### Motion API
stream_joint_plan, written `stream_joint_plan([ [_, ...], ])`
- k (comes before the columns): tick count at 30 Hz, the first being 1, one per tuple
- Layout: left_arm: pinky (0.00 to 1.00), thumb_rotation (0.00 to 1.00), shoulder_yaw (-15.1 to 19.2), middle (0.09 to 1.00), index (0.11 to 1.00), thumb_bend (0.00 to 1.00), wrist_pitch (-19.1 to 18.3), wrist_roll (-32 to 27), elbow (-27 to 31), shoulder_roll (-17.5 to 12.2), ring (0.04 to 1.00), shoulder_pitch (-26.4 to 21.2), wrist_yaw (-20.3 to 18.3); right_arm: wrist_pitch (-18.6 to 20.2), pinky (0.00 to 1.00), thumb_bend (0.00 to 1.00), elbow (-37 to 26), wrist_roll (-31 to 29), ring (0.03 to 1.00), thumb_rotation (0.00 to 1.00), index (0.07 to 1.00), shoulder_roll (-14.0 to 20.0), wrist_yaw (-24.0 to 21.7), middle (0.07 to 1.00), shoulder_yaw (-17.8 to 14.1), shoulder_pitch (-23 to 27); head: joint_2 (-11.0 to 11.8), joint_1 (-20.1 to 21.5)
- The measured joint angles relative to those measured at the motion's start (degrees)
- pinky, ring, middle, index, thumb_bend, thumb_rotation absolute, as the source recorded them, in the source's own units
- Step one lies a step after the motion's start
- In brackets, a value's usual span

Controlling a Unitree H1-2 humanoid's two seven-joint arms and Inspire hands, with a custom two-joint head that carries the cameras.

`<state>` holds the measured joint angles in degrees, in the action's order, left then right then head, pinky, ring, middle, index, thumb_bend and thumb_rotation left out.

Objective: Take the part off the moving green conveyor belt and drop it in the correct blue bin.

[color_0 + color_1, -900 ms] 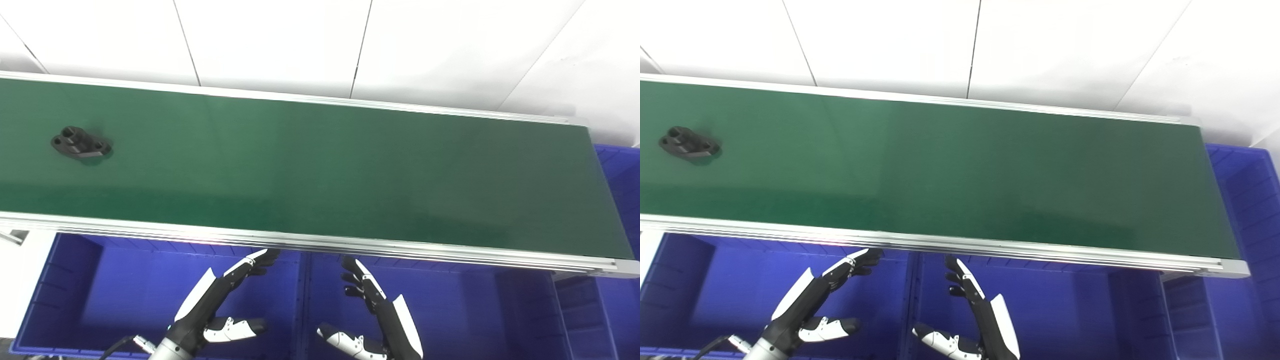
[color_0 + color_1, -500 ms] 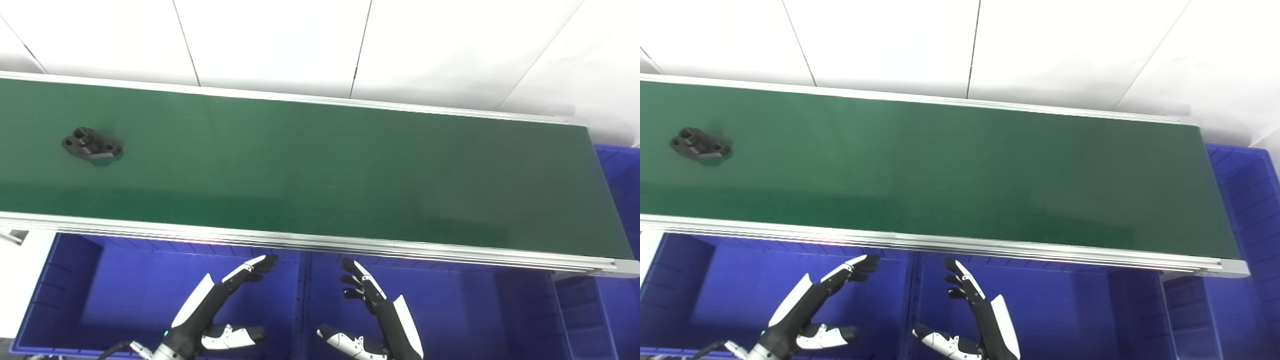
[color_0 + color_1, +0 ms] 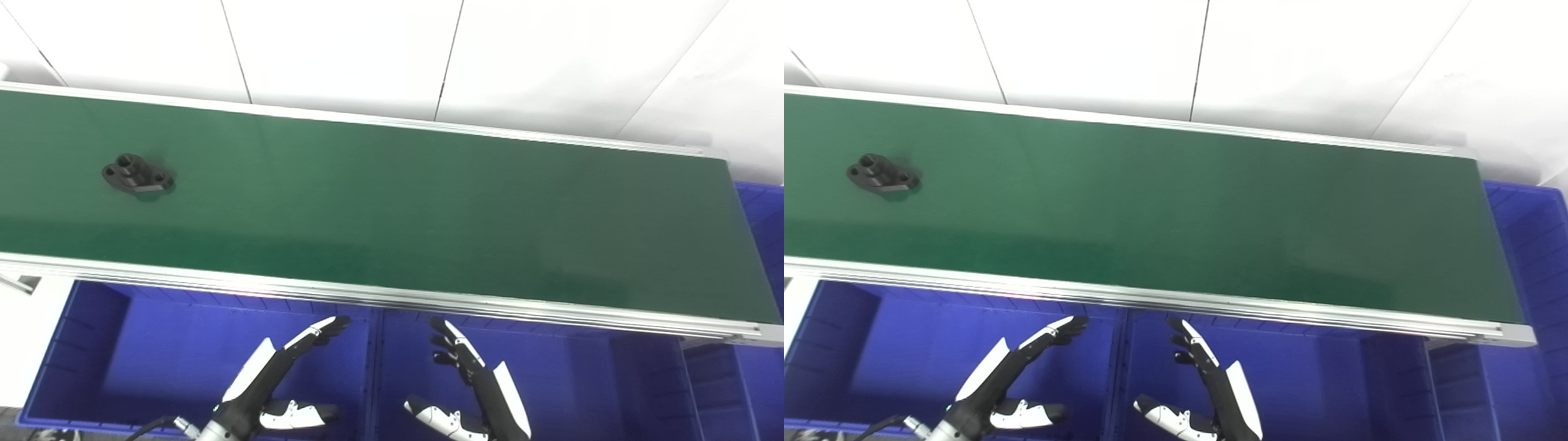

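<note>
A black flanged part with holes lies on the green conveyor belt near its left end; it also shows in the right eye view. My left hand is open and empty, held low over the left blue bin, below the belt's near rail. My right hand is open and empty over the middle blue bin. Both hands are far from the part.
The belt's aluminium rail runs across in front of the bins. A third blue bin stands past the belt's right end. A white tiled wall is behind the belt.
The part has ridden the belt to the right. The camera has shifted a little. My left hand has sunk slightly; the right hand has stayed about where it was.
</note>
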<state>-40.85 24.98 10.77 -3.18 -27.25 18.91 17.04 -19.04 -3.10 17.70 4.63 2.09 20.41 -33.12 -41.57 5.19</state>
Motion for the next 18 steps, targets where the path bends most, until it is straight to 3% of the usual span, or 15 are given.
stream_joint_plan([
  [6,0.81,0.74,-0.7,0.883,0.881,0.74,0.0,-0.6,-0.9,0.0,0.852,-0.6,1.0,-1.1,0.8,0.66,1.7,-0.2,0.87,0.45,0.913,-0.6,0.5,0.899,0.0,0.8,1.0,-0.2],
  [18,0.82,0.75,-3.1,0.885,0.878,0.73,0.0,-0.3,-0.5,-1.8,0.857,-0.5,5.6,-1.9,0.8,0.68,1.2,0.6,0.864,0.47,0.909,-0.8,0.5,0.897,0.2,0.0,-0.5,-0.4],
])
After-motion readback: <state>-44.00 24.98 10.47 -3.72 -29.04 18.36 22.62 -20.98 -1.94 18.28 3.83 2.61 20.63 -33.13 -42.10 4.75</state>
